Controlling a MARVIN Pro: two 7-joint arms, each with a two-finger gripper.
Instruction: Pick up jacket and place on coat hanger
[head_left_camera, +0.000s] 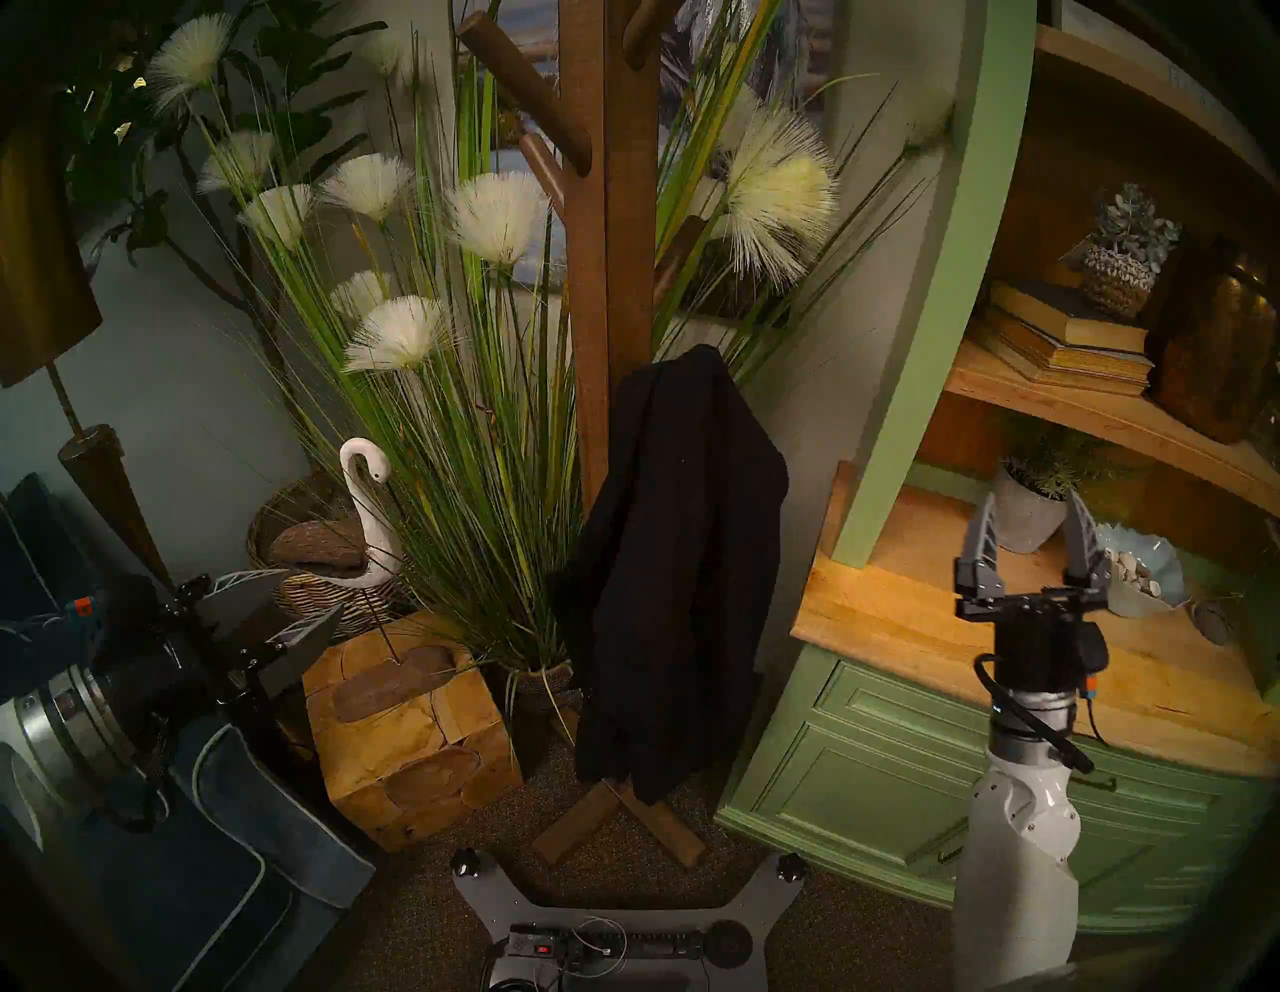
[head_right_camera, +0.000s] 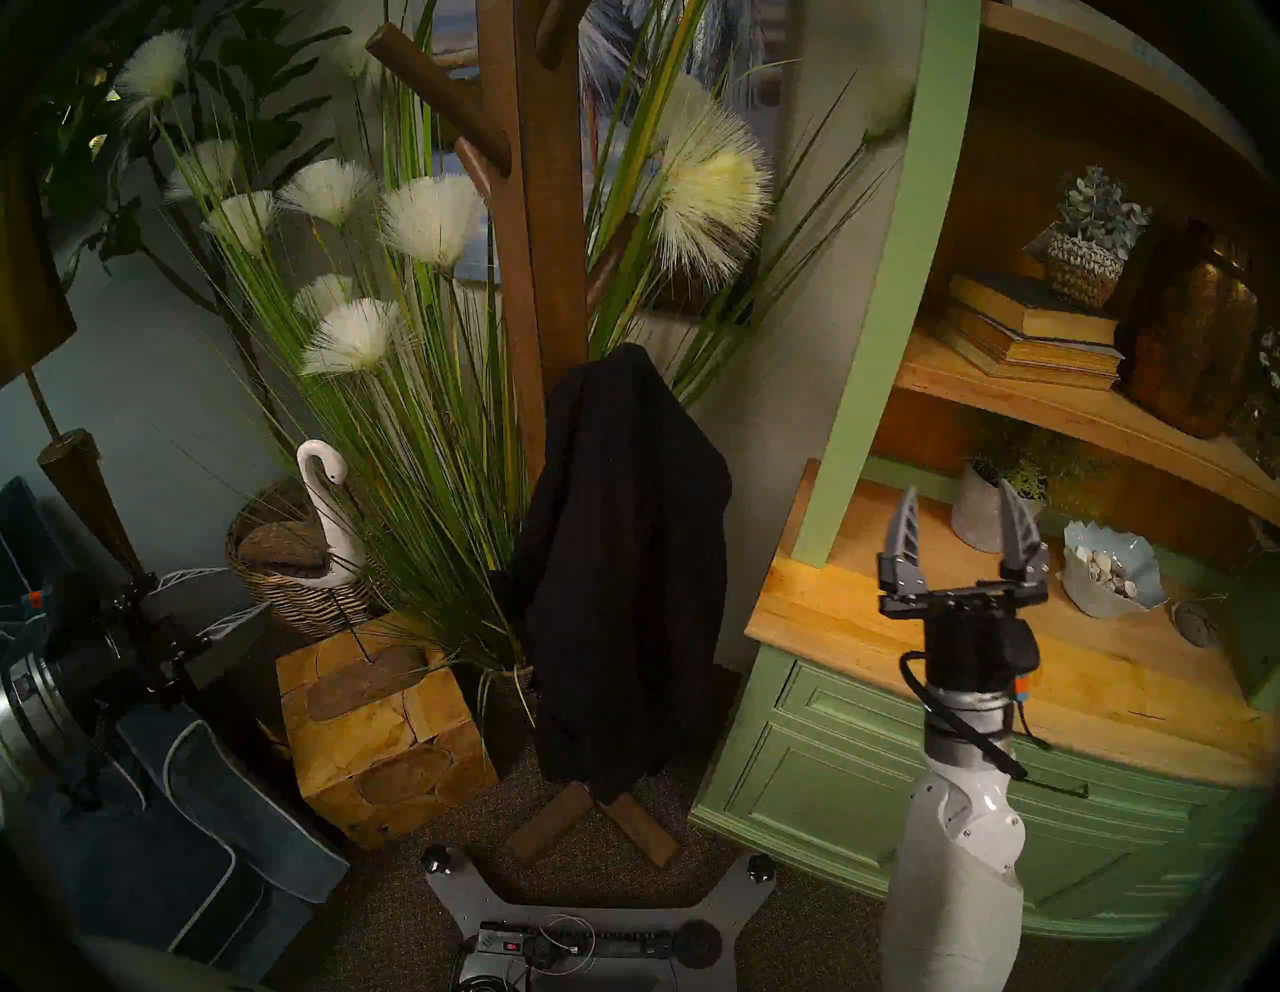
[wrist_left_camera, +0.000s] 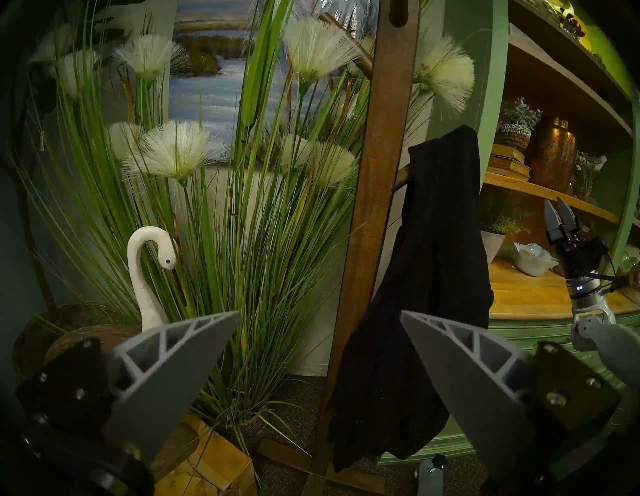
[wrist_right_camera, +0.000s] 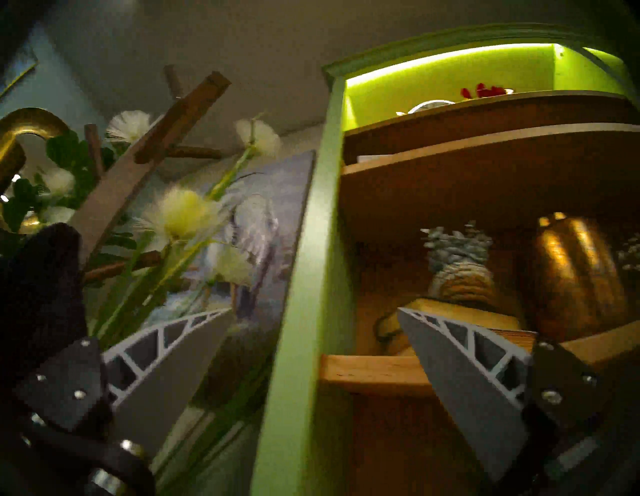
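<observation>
The black jacket (head_left_camera: 679, 568) hangs from a low peg of the brown wooden coat stand (head_left_camera: 609, 208) and drapes down to its X base. It also shows in the right head view (head_right_camera: 623, 568), in the left wrist view (wrist_left_camera: 429, 294) and at the left edge of the right wrist view (wrist_right_camera: 45, 277). My left gripper (head_left_camera: 315, 589) is open and empty, low at the left, well apart from the jacket; its fingers (wrist_left_camera: 166, 374) frame the stand post (wrist_left_camera: 374, 207). My right gripper (head_left_camera: 1032, 502) is open and empty, pointing up in front of the cabinet, right of the jacket.
A green shelf cabinet (head_left_camera: 900, 332) with books, pots and a copper vase stands right. Tall grass with white plumes (head_left_camera: 485, 388) stands behind the stand. A white swan figure (head_left_camera: 363, 499), a basket and a wooden block (head_left_camera: 409, 734) sit left. A blue cushion (head_left_camera: 228, 852) lies bottom left.
</observation>
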